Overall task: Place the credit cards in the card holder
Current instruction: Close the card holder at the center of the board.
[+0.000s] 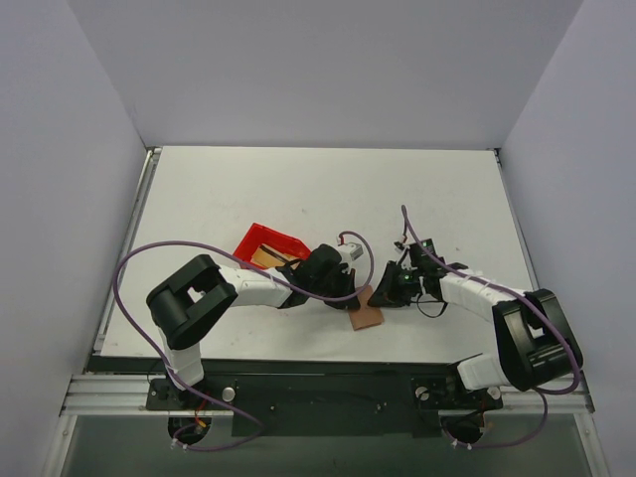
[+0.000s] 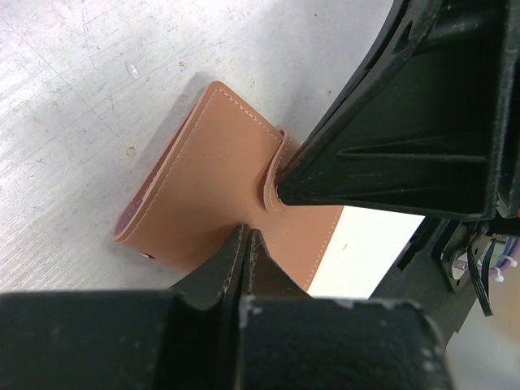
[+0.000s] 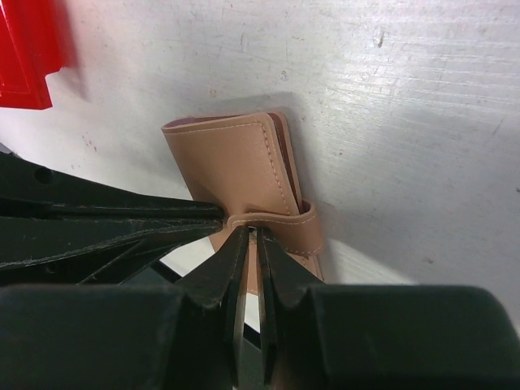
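Note:
The card holder (image 1: 368,316) (image 2: 211,162) (image 3: 236,158) is a folded brown wallet lying on the white table between both arms. Its clasp tab (image 3: 288,221) wraps over one edge. My right gripper (image 3: 253,231) (image 1: 378,294) has its jaws nearly together, pinching the tab's edge. My left gripper (image 2: 246,233) (image 1: 350,296) is shut with nothing between its fingers, and its tips rest on the wallet's cover opposite the right gripper. A gold-yellow patch, apparently the credit cards (image 1: 263,256), lies inside the red bin.
The red plastic bin (image 1: 283,238) (image 3: 24,57) sits just behind the left wrist, left of the wallet. The table's near edge runs close below the wallet. Purple and black cables loop over both arms.

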Robot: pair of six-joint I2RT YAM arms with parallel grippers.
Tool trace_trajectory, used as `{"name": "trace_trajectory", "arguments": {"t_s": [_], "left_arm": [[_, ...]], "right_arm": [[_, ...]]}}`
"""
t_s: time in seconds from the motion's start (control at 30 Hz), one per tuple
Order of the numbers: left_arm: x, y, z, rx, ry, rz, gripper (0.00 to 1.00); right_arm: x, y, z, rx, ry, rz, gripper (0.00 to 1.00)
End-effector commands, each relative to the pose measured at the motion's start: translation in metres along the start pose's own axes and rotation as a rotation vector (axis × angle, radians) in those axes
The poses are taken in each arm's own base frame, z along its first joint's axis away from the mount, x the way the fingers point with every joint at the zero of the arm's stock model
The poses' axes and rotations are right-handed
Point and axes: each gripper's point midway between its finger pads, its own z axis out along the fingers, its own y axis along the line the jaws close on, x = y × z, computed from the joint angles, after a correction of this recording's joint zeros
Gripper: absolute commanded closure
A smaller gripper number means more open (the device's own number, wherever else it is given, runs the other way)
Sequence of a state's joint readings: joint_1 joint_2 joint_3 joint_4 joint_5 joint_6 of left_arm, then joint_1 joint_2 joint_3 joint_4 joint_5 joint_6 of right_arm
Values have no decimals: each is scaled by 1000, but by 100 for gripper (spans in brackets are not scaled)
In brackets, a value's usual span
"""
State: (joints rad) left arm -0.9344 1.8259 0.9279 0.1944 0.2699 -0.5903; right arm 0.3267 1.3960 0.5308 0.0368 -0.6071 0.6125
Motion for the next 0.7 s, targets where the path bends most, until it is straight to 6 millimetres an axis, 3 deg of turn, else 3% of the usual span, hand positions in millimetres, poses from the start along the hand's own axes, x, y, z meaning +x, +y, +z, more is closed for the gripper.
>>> {"name": "trace_trajectory", "arguments": {"t_s": [0.0,0.43,0.47,0.67], "left_arm": [[2,6,-3,-22,5,8,100],[2,6,-1,-17,6,8,100],[3,6,-1,-18,7,7,100],[4,6,0,-14,8,6,100]], "right_arm": [[-2,5,2,-1,3,-22,95],[-5,3,7,75,-11,-82,95],[2,-1,7,98,17,-75,95],[4,-6,10,176,18,-102,96]]}}
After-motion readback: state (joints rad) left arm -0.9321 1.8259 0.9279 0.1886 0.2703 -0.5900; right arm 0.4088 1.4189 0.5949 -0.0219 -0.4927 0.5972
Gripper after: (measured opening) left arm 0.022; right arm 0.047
